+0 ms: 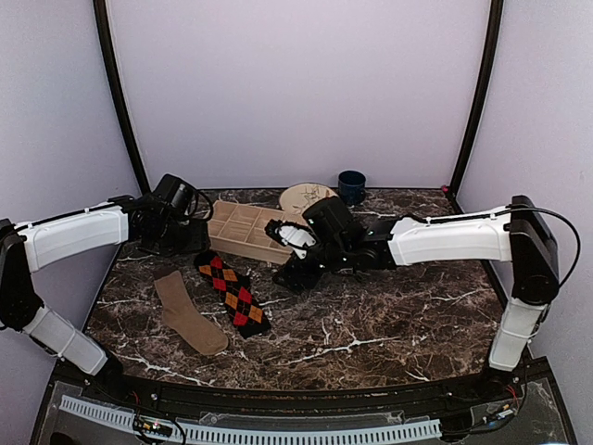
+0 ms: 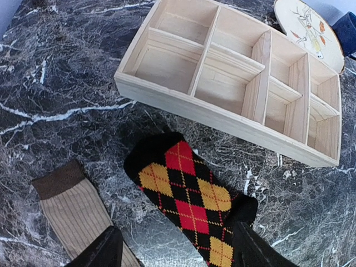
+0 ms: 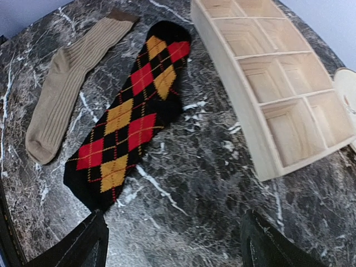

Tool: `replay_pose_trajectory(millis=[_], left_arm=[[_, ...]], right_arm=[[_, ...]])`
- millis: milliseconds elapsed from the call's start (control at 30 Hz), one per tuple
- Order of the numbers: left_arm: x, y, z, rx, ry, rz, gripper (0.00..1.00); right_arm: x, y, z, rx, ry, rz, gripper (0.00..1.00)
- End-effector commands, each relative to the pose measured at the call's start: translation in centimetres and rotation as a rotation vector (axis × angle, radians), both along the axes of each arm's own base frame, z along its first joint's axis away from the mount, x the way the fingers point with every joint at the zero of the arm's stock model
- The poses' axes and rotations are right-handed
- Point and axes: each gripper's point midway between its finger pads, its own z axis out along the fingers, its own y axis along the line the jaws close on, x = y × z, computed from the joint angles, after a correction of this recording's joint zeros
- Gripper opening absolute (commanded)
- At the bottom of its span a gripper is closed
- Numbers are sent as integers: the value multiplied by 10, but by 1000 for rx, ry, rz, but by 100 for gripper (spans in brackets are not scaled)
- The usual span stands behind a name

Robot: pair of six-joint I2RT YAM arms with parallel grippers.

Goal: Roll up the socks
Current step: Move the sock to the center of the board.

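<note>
A black sock with red and yellow argyle diamonds (image 1: 233, 293) lies flat on the marble table; it also shows in the left wrist view (image 2: 192, 194) and the right wrist view (image 3: 130, 119). A tan ribbed sock with a brown cuff (image 1: 185, 312) lies flat to its left, also in the left wrist view (image 2: 75, 208) and the right wrist view (image 3: 69, 78). My left gripper (image 1: 181, 243) is open and empty, hovering above the socks' cuff ends (image 2: 175, 253). My right gripper (image 1: 298, 274) is open and empty, over bare marble right of the argyle sock (image 3: 172, 245).
A wooden divided tray (image 1: 248, 232) stands behind the socks, also in the left wrist view (image 2: 233, 78) and the right wrist view (image 3: 267, 83). A round patterned plate (image 1: 306, 197) and a dark blue cup (image 1: 351, 186) sit at the back edge.
</note>
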Motion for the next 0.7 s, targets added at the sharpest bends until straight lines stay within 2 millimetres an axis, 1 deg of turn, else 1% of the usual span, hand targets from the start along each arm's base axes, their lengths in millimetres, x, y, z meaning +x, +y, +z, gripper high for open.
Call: replay_pose_trajectory(millis=[0,133,233,367,400,533,667], left_arm=[[-22,9,-16,-4,98,56,70],[-28,8,-21,-33,102,61,68],[-29,5,-23,-55,108,53,65],[-29,3,-28,-49,120,41,62],[-29,3,-30,-50,123,38,61],[-29,0,-36,-59,133,30,60],[-32,-2,-43,-72,140,26,60]], right_arm=[[-24,29,-10,-36,48,110,80],[-40,43,-30,-83,69,156,82],[-49,47,-42,-115,75,176,83],[-59,52,-50,-157,50,210,85],[-61,53,-55,-176,47,221,86],[-71,60,-63,-207,42,256,88],[-72,67,-71,-225,35,257,87]])
